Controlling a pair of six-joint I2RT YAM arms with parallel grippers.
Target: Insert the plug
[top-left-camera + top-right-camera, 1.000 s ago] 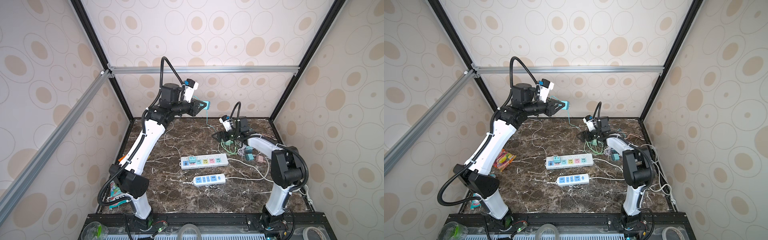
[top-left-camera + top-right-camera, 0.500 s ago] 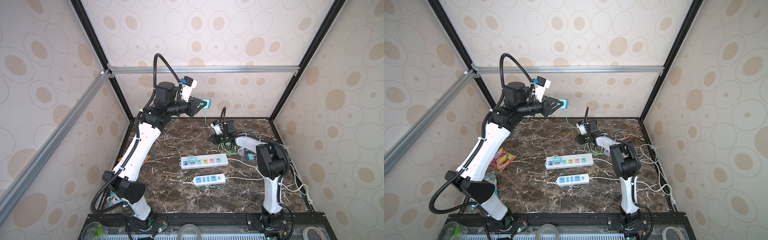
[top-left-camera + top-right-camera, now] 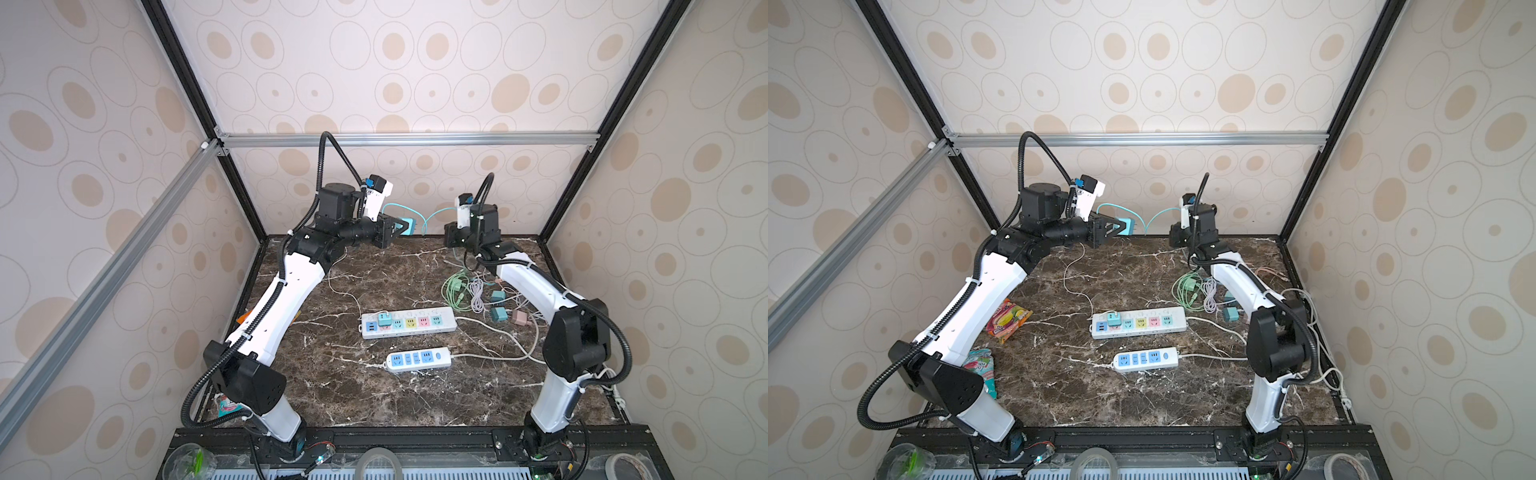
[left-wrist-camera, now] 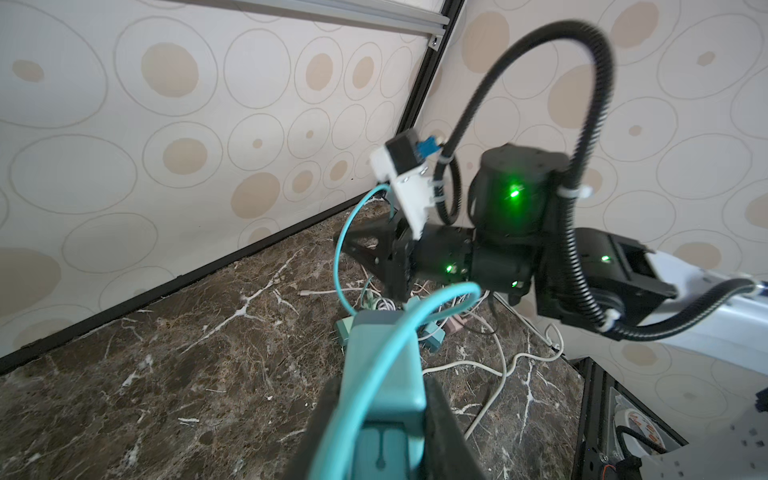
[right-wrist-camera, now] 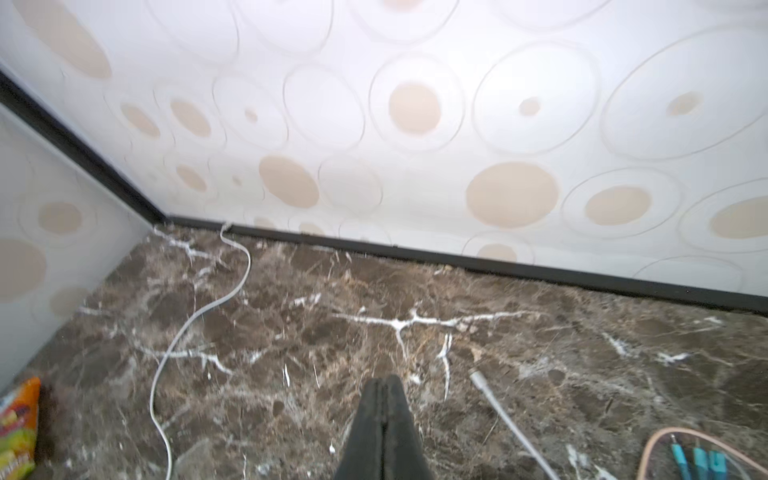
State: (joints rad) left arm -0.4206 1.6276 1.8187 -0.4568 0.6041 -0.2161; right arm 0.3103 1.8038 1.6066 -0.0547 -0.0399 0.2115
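Marble tabletop [image 3: 374, 395]; left gripper [image 3: 401, 227] clamps teal plug [image 4: 384, 365]; only wrist view shows right gripper [image 5: 382, 386] pressed closed.

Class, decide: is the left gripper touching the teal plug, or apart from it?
Touching. The left wrist view shows the teal plug clamped between the black fingers of the left gripper, no gap either side.

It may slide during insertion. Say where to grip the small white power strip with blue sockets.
Best pinch the small white power strip across its narrow width, from above, at its cord end past the sockets. It lies flat on the marble table, leaving only the long sides as opposed faces.
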